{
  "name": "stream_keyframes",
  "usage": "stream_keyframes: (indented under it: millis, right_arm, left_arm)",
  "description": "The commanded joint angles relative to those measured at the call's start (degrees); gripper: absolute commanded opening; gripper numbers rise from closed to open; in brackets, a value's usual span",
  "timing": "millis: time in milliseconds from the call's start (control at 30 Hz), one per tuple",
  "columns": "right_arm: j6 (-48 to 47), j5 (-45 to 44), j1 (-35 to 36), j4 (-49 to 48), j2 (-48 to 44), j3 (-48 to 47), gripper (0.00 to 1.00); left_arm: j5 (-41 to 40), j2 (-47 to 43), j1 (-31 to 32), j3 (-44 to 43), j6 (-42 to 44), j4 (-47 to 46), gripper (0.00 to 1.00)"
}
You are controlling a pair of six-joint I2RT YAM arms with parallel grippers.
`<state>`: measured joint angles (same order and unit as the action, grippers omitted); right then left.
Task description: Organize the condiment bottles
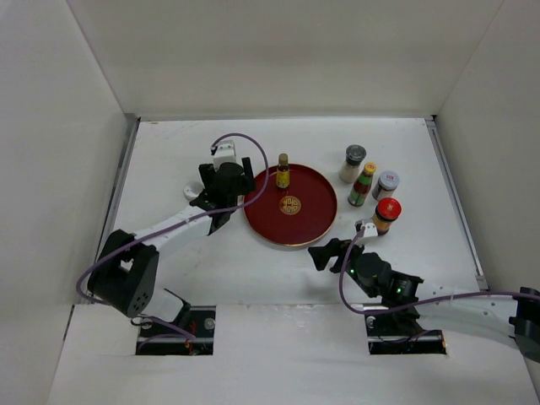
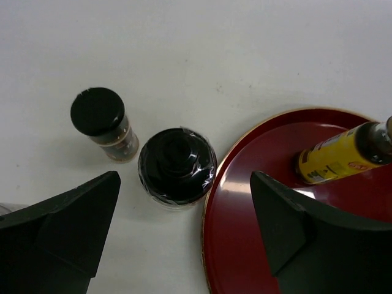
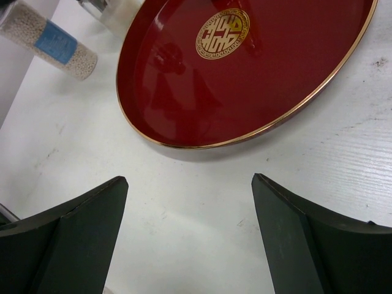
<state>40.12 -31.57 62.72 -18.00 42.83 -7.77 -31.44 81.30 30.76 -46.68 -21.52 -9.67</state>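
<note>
Left claw (image 2: 185,182), jaws apart, hangs over the black-capped jar (image 2: 177,165), which stands upright at frame centre, seen cap-on between its jaws, just left of the red tray (image 2: 245,257). Right claw (image 3: 190,180), also spread, faces the tray's near rim; in the overhead view the red-capped bottle (image 1: 387,209) stands just upper right of it.

Setting: lab-type robot test cell. Flat white table (image 1: 211,261) is boxed in by plain white wall panels (image 1: 287,59) along its left, far and right edges. Two black-and-white robot arms (image 1: 169,228) are bolted at its near edge, trailing loose purple cables (image 1: 240,135). Staged props: small assorted condiment bottles (image 1: 361,190), round red gold-rimmed tray (image 1: 308,224).
</note>
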Motion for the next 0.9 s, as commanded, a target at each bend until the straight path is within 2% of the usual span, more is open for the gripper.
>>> stream_keyframes:
  millis: [0, 100, 267, 367, 433, 533, 633, 700, 867]
  right_arm:
    - [0.14, -0.95, 0.61, -1.42, -0.11, -0.67, 0.89]
    - [0.14, -1.3, 0.69, -1.34, -0.38, -0.58, 0.89]
    - [0.31, -1.21, 0.69, -1.25, -0.64, -0.49, 0.89]
    - [0.14, -1.39, 0.78, -1.42, -0.47, -0.49, 0.89]
    - [0.14, -0.95, 0.78, -1.42, -0.2, -0.58, 0.89]
    - [0.05, -1.12, 0.78, -1.42, 0.15, -0.75, 0.89]
    - [0.05, -0.95, 0.87, -1.42, 0.15, -0.76, 0.89]
    - [0.14, -1.03, 0.87, -1.34, -0.03, -0.76, 0.89]
    - [0.14, -0.86, 1.04, -1.51, 0.06, -0.67, 0.9]
  left_arm:
    - [1.38, 2.89, -0.57, -1.83, -0.89, -2.02, 0.86]
    - [1.38, 6.06, -0.84, -3.51, -0.89, -2.98, 0.8]
    - [0.5, 8.61, -1.1, -5.27, -0.81, -3.77, 0.61]
    - [-0.63, 6.87, -0.49, -4.39, -0.63, -5.18, 0.44]
    - [-3.0, 4.58, 0.04, -3.78, -0.02, -5.27, 0.4]
    - [-3.98, 2.99, -0.05, -3.42, 1.65, -4.75, 0.47]
    - [-3.8, 3.95, -0.49, -4.3, 1.92, -3.25, 0.68]
    - [-3.45, 5.27, -0.31, -5.09, 1.74, -2.63, 0.79]
    - [-1.78, 9.57, -0.31, -9.48, 2.01, -3.42, 0.83]
